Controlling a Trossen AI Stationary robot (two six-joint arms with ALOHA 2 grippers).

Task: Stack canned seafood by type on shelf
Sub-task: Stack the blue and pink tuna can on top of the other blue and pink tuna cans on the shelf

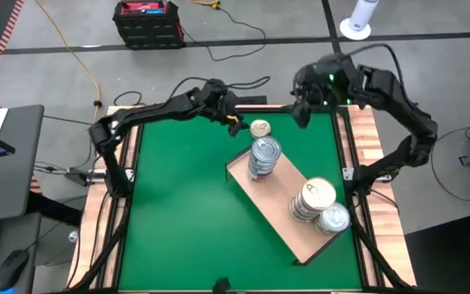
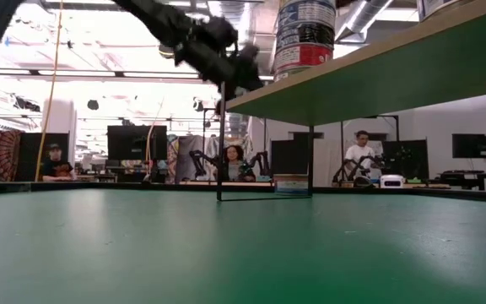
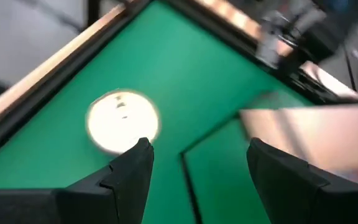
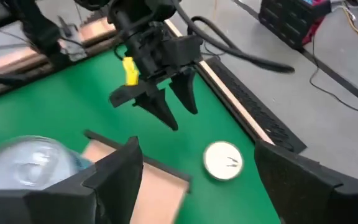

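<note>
Stacks (image 1: 264, 158) stood on shelf (image 1: 277, 214); one tin (image 1: 259, 128) left on mat near far edge. Left gripper (image 1: 233, 124) above it, empty, spread; right gripper (image 1: 302, 114) likewise.

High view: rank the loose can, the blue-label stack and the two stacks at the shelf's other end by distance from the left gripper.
From the left gripper, open above the mat:
1. Loose can, alone on the mat just off the shelf corner.
2. Blue-label stack, on the shelf's near end.
3. Gold-lid stack and silver-lid stack, far end; the gold one looks slightly nearer.
</note>
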